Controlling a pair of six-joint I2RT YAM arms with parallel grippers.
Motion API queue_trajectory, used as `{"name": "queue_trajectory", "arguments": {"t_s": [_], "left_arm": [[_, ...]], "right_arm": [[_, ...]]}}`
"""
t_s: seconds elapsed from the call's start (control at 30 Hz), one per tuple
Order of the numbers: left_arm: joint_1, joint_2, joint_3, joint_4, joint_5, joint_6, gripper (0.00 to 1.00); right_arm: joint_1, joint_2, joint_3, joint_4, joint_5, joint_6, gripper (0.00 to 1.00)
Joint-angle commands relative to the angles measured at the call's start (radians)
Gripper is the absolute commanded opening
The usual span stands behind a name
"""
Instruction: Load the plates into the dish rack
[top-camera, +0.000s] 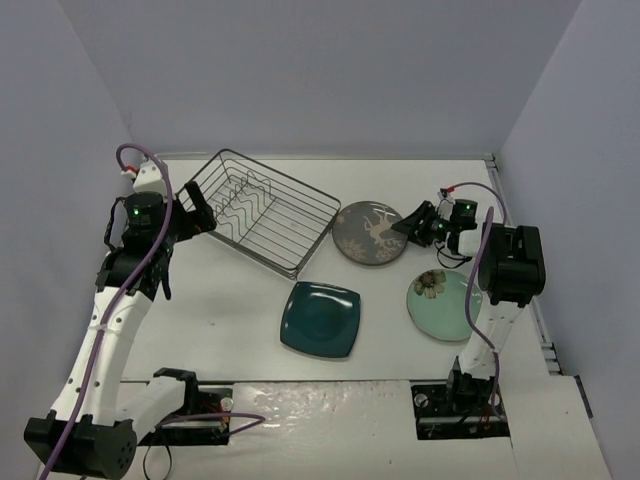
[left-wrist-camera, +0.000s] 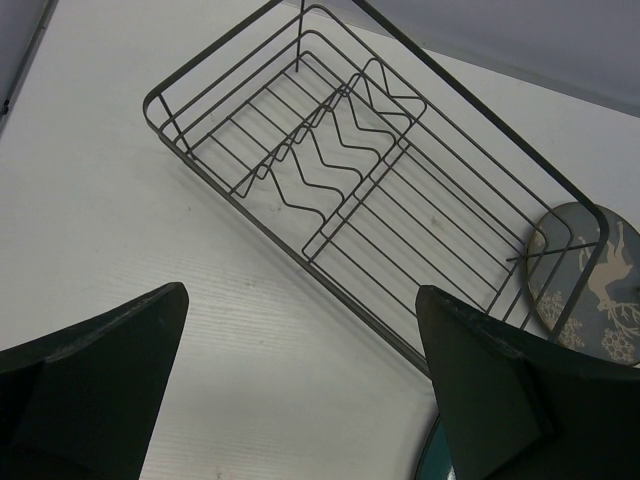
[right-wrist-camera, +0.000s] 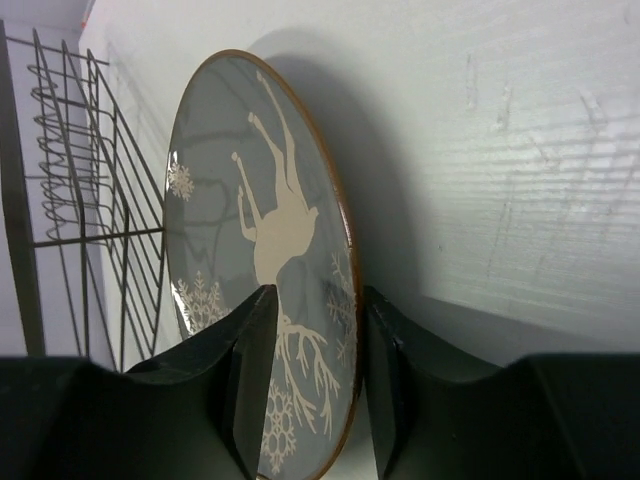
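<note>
The right end effector (right-wrist-camera: 315, 305) straddles the deer plate (right-wrist-camera: 265, 170) at its rim (whether it's truly clamped, I cannot tell); so shallow a pinch could slip.

deer plate (top-camera: 362, 238), teal plate (top-camera: 320, 320), mint plate (top-camera: 440, 305), rack (top-camera: 265, 225)

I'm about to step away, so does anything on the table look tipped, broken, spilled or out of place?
Nothing stands out. The dish rack sits upright and empty, angled to the table edges. The deer plate, teal plate and mint plate lie flat, whole, nothing spilled. The right gripper straddles the deer plate's rim.
</note>
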Motion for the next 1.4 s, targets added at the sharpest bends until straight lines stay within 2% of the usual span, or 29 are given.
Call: {"name": "queue_trajectory", "arguments": {"t_s": [0.0, 0.1, 0.13, 0.17, 0.4, 0.53, 0.7, 0.83, 1.0, 1.17, 1.3, 1.37], "left_arm": [[-0.002, -0.015, 0.065, 0.025, -0.038, 0.005, 0.97], [-0.002, -0.011, 0.067, 0.022, -0.046, 0.005, 0.97], [-0.002, -0.009, 0.067, 0.020, -0.046, 0.005, 0.97], [-0.004, -0.007, 0.068, 0.020, -0.046, 0.005, 0.97], [-0.003, 0.001, 0.075, 0.009, -0.054, 0.008, 0.97], [-0.003, 0.003, 0.072, 0.010, -0.054, 0.006, 0.97], [-0.003, 0.007, 0.069, 0.009, -0.058, 0.005, 0.97], [-0.003, 0.011, 0.070, 0.006, -0.064, 0.004, 0.97], [-0.003, 0.012, 0.071, 0.005, -0.068, -0.001, 0.97], [-0.002, 0.012, 0.070, -0.004, -0.080, -0.006, 0.97], [-0.002, 0.010, 0.069, -0.012, -0.092, -0.007, 0.97], [-0.002, 0.009, 0.069, -0.013, -0.099, -0.008, 0.97]], "right_arm": [[0.003, 0.030, -0.015, -0.076, 0.047, -0.021, 0.29], [-0.005, 0.021, -0.019, -0.081, 0.051, -0.027, 0.14], [-0.006, 0.014, -0.021, -0.081, 0.055, -0.028, 0.05], [-0.009, 0.007, -0.022, -0.083, 0.058, -0.030, 0.00], [-0.073, -0.069, -0.034, -0.088, 0.039, -0.039, 0.00], [-0.094, -0.213, -0.022, -0.141, 0.058, -0.064, 0.00], [-0.085, -0.415, 0.047, -0.292, 0.234, -0.139, 0.00], [-0.056, -0.580, 0.079, -0.323, 0.391, -0.183, 0.00], [0.036, -0.640, 0.198, -0.413, 0.537, -0.295, 0.00], [0.210, -0.582, 0.437, -0.505, 0.707, -0.435, 0.00], [0.327, -0.533, 0.593, -0.509, 0.841, -0.544, 0.00], [0.431, -0.495, 0.713, -0.512, 0.909, -0.610, 0.00]]}}
